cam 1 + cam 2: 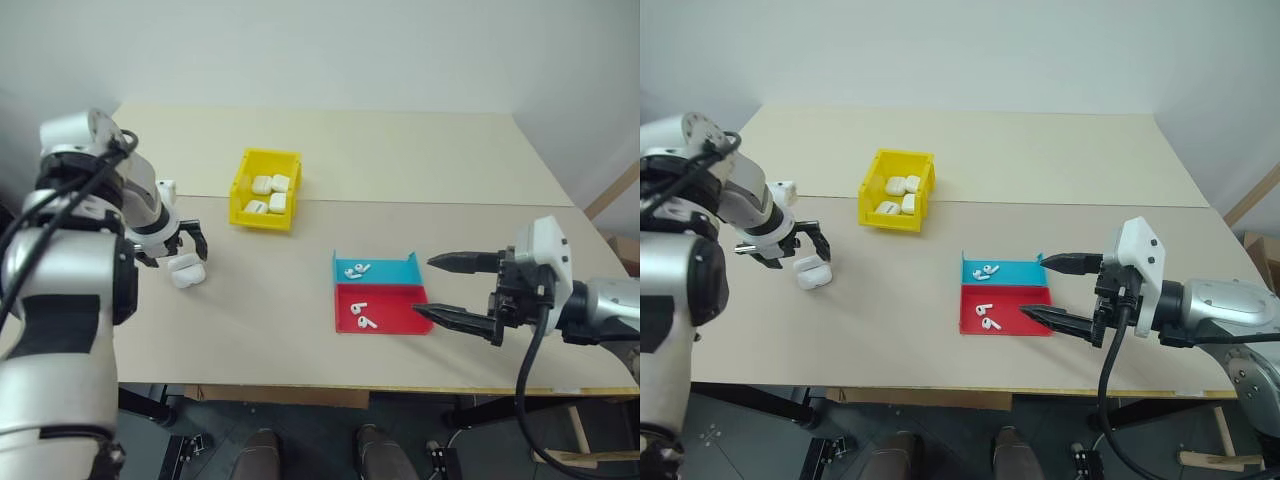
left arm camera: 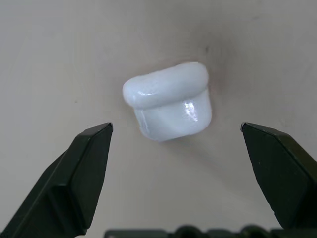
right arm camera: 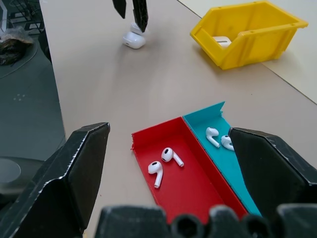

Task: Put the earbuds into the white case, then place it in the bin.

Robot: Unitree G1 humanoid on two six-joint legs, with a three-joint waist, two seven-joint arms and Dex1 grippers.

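From the head views, the left gripper [image 1: 178, 245] hangs with its jaws wide just above the white case [image 1: 187, 271], which lies on the table [image 1: 420, 150] at the left, nearer than the yellow bin [image 1: 241, 195]. The right gripper [image 1: 440, 290], also wide and holding nothing, is at the right beside the red tray [image 1: 392, 312] and blue tray [image 1: 385, 270] with the earbuds [image 1: 361, 316].

In the left wrist view, the case sits between the two fingers [image 2: 84, 173], untouched, its long axis running across from one finger toward the other.

In the right wrist view, two earbuds lie in the red tray, two in the blue, just ahead of the open jaws. The left arm is clearly the nearer to the case.
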